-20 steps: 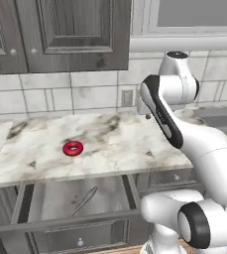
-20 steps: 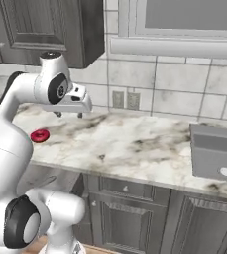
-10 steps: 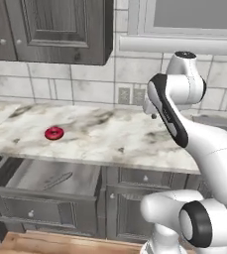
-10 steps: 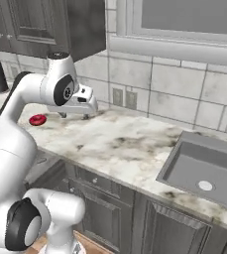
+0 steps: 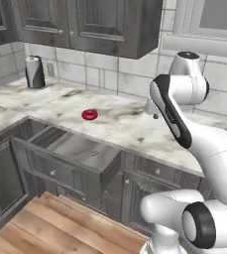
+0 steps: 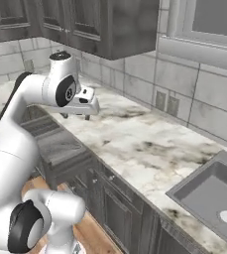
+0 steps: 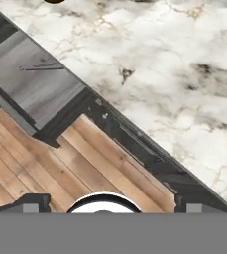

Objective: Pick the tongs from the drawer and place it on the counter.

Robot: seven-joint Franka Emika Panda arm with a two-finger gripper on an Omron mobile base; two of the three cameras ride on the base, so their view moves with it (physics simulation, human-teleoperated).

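Hovering high over the counter (image 5: 125,126), the gripper (image 6: 75,116) hasn't gone for anything yet; the fingers are spread. Tongs (image 7: 41,67) lie flat in the open drawer (image 5: 70,149), so it'll need to swing over and down.

1 tongs (image 7: 41,66), 1 donut (image 5: 89,114), 1 open drawer (image 5: 75,149), 1 canister (image 5: 34,72).

Pale tiled wall (image 5: 105,74), dark grey upper cabinets (image 5: 92,22) (recessed panels), wood-plank floor (image 5: 50,225).
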